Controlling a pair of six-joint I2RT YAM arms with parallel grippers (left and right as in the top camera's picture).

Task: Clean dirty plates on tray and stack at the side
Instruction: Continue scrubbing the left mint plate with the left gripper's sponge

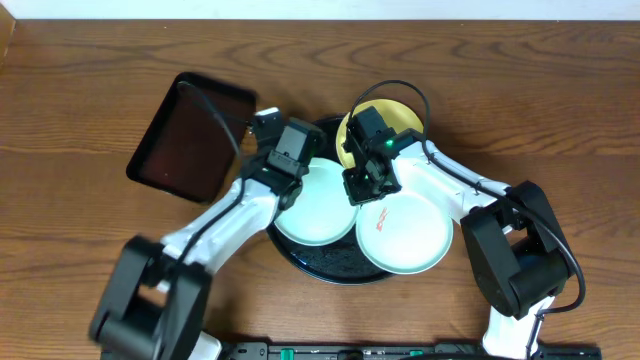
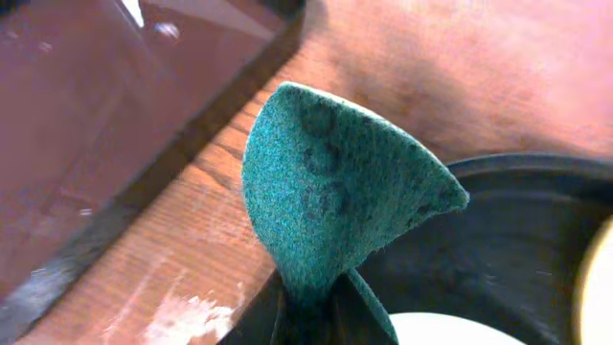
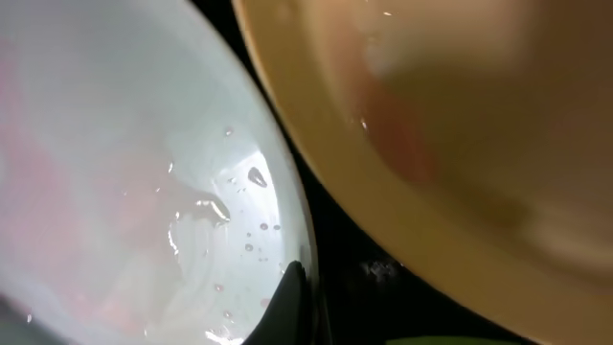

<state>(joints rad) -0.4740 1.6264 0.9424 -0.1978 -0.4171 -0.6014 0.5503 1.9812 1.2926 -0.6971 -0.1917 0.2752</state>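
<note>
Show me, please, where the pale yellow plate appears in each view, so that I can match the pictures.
Overhead: the pale yellow plate lies at the upper right of the tray, partly covered.
Left wrist: probably the pale sliver at the right edge.
Right wrist: it fills the upper right, blurred.
Shared landmark: the black tray, under the plate in every view.

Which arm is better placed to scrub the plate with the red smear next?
Left. The left gripper is shut on the green scrub pad at the rim of the black tray. The right gripper hangs nearer the smeared plate, but shows no pad.
</note>
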